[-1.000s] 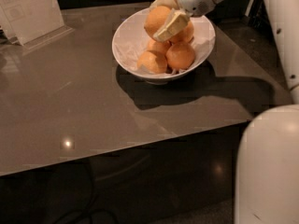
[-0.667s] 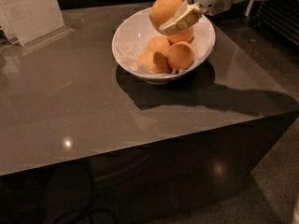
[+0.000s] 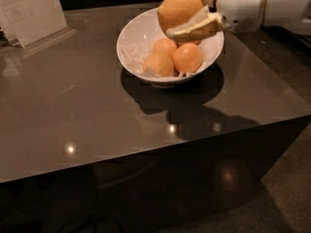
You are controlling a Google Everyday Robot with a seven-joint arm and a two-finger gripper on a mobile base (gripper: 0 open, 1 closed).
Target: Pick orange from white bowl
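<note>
The large, light-orange dimpled orange (image 3: 179, 9) is held in my gripper (image 3: 187, 11) at the top of the camera view, lifted above the white bowl (image 3: 133, 45). The gripper comes in from the upper right and is shut on the orange; one pale finger (image 3: 194, 29) lies under it and another shows at its top. The wide glossy white bowl stands on the dark table and holds four smaller, deeper-orange fruits (image 3: 187, 57). The held orange is clear of them, over the bowl's far right side.
The bowl stands on a glossy dark grey table (image 3: 87, 115) whose front edge runs across the lower middle. A white card in a clear stand (image 3: 31, 11) stands at the back left. My white arm (image 3: 252, 4) fills the upper right.
The gripper has lifted the large orange up out of the pile in the bowl. The camera view has not moved.
</note>
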